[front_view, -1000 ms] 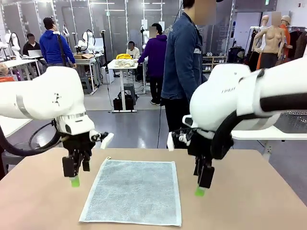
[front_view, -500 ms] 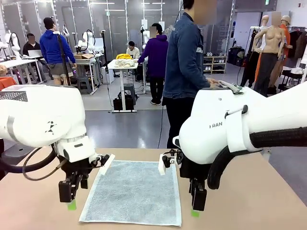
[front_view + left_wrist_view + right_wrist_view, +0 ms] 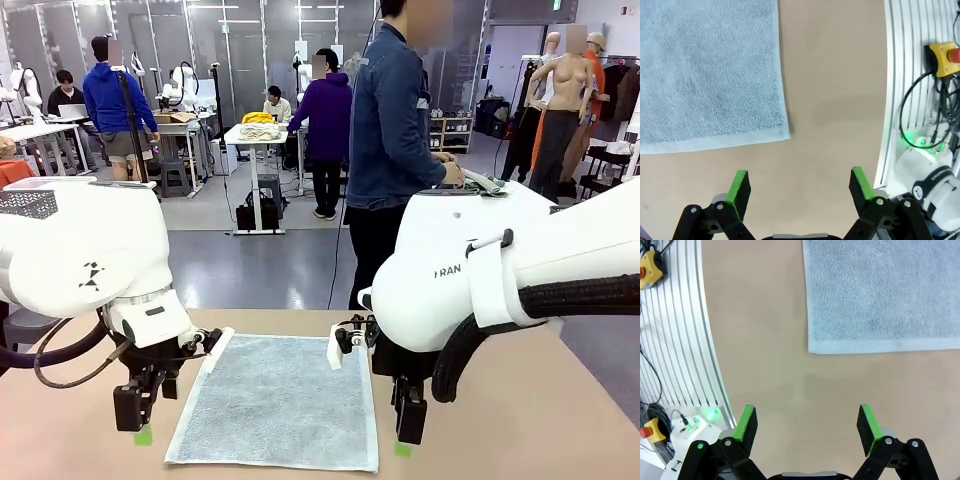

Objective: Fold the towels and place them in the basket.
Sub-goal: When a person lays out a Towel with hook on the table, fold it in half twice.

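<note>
A pale blue-grey towel (image 3: 275, 400) lies flat and unfolded in the middle of the tan table (image 3: 560, 420). My left gripper (image 3: 134, 424) hangs open just off its near left corner, pads pointing down at bare table. In the left wrist view that towel (image 3: 705, 70) corner sits ahead of the open left gripper (image 3: 800, 184), with nothing between the fingers. My right gripper (image 3: 405, 435) stands open just off the near right corner. The right wrist view shows the towel (image 3: 885, 290) edge ahead of the open, empty right gripper (image 3: 807, 422). The basket is out of view.
A person in a dark denim jacket (image 3: 390, 130) stands at the table's far side. Near my bases runs a ribbed metal rail (image 3: 905, 75) carrying a yellow stop-button box (image 3: 940, 56) and cables. The same kind of box (image 3: 650, 265) sits beside the right rail.
Both arms have drawn back toward the near edge of the table, from the towel's sides to its two near corners. Both grippers stay open. The towel has not moved.
</note>
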Controlling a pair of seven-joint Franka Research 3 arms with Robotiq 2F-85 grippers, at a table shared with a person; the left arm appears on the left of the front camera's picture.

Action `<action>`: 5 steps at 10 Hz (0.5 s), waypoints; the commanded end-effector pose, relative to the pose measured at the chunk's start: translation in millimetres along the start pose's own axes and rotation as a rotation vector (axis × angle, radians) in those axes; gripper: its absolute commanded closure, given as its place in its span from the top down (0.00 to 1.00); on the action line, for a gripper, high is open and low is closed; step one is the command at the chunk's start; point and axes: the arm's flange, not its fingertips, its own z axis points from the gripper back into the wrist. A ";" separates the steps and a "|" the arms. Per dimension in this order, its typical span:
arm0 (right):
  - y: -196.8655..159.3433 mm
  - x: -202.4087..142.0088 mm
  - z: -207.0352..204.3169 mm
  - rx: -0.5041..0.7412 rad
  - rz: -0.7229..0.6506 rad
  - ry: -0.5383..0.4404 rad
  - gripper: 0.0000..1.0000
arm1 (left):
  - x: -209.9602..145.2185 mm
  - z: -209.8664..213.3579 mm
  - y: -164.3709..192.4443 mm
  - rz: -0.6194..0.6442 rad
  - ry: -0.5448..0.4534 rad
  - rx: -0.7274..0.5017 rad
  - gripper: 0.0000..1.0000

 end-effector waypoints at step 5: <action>2.4 6.8 -8.0 -0.011 -0.002 0.049 1.00 | 7.8 -5.1 -2.7 0.011 0.042 0.022 1.00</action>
